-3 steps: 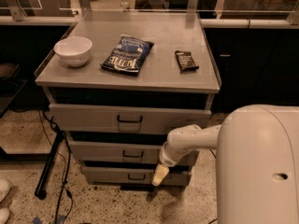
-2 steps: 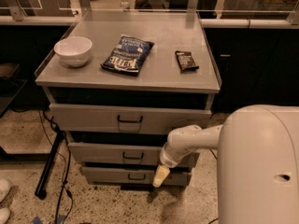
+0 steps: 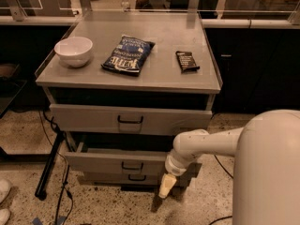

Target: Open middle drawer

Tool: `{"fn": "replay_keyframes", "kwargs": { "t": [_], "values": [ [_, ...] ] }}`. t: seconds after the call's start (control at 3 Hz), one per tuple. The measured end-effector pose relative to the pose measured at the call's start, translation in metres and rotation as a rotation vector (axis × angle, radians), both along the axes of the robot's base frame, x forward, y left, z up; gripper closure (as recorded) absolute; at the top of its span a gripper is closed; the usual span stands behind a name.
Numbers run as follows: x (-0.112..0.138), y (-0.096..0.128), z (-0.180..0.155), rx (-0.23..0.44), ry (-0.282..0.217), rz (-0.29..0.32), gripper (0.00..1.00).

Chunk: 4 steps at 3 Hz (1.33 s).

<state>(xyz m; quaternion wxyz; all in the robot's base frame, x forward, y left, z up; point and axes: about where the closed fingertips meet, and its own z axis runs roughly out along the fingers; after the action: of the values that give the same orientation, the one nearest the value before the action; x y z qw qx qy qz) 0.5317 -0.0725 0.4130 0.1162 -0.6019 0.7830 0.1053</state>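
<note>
Middle drawer (image 3: 103, 162) sticks out a bit past the bottom drawer (image 3: 105, 177) under it, with open floor (image 3: 108, 205) in front, and the gripper (image 3: 167, 185) hangs just below its right end, open, not clamped.

"kettle" on chip bag (image 3: 128, 55)

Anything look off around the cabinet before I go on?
Nothing spilled or damaged. The top drawer and the middle drawer both stand partly out. The gripper hangs low at the right, off the middle drawer's pull.
</note>
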Motion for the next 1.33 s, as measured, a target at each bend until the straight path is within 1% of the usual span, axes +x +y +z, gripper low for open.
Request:
{"fn": "replay_keyframes", "kwargs": {
  "t": [0.33,0.67,1.0,1.33],
  "values": [
    [-0.020,-0.006,0.007,0.008,0.024,0.012,0.00],
    [-0.046,-0.012,0.020,0.019,0.061,0.039,0.00],
    [-0.046,-0.012,0.020,0.019,0.063,0.039,0.00],
    [-0.033,-0.004,0.017,0.003,0.052,0.053,0.00]
  ]
}}
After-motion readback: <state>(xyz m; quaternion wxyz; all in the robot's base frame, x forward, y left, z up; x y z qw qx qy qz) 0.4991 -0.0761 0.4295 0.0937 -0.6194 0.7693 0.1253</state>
